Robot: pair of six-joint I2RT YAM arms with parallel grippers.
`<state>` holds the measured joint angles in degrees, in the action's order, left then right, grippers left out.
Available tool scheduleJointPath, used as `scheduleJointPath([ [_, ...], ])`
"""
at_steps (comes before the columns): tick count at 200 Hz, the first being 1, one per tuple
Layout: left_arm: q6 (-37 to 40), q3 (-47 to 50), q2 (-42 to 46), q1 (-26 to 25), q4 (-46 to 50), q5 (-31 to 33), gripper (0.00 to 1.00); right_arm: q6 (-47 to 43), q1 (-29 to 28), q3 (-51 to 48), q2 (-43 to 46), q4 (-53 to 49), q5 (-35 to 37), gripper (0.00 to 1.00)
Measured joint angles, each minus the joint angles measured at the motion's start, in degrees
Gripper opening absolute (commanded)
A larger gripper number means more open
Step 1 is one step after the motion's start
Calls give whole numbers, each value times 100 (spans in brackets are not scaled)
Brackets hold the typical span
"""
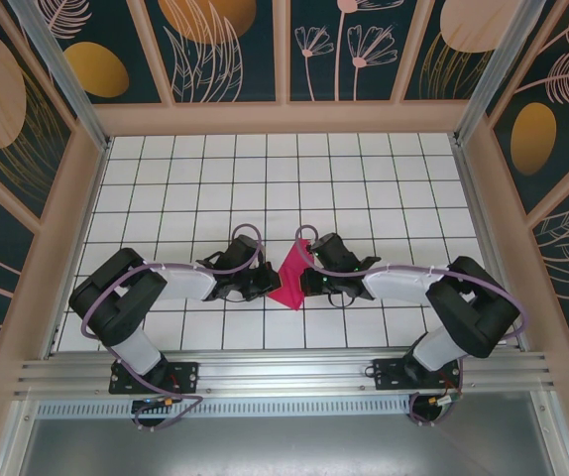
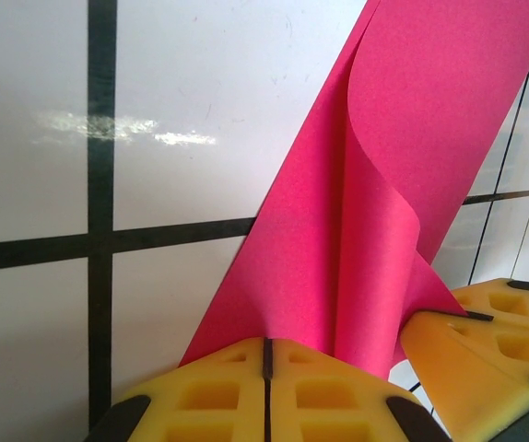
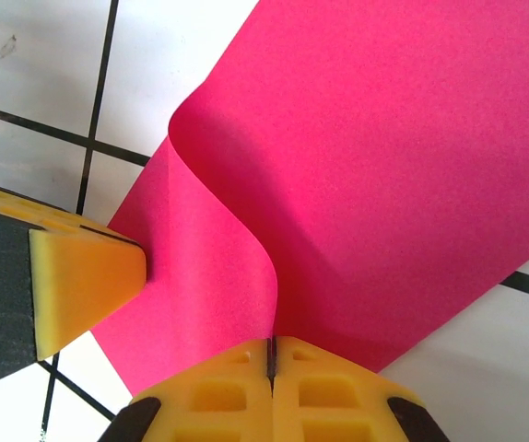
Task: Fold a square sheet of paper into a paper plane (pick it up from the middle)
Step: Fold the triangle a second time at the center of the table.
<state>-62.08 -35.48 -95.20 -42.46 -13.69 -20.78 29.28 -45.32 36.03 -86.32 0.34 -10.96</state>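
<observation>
The magenta-pink square sheet of paper (image 1: pixel 290 279) is held up between both grippers near the table's middle front. My left gripper (image 1: pixel 268 283) is shut on its left edge, and in the left wrist view the paper (image 2: pixel 384 184) curls upward out of the closed yellow jaws of that gripper (image 2: pixel 266 348). My right gripper (image 1: pixel 310 270) is shut on the opposite edge. In the right wrist view the sheet (image 3: pixel 384 184) bends in an S-curve from the pinched jaws of this gripper (image 3: pixel 270 347). Each wrist view also catches the other gripper's yellow fingers (image 3: pixel 85 276) pressing against the paper.
The table (image 1: pixel 265 178) is white tiles with dark grout lines, walled by a tan frame and patterned panels (image 1: pixel 225 50). Both arm bases (image 1: pixel 156 377) sit on the rail at the near edge.
</observation>
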Motion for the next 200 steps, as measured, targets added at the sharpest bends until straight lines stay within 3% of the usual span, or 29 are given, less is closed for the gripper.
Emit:
scheduleJointPath([
  [200, 59, 0, 0, 0, 0, 0, 10, -4, 0, 157, -284, -114, 197, 0],
])
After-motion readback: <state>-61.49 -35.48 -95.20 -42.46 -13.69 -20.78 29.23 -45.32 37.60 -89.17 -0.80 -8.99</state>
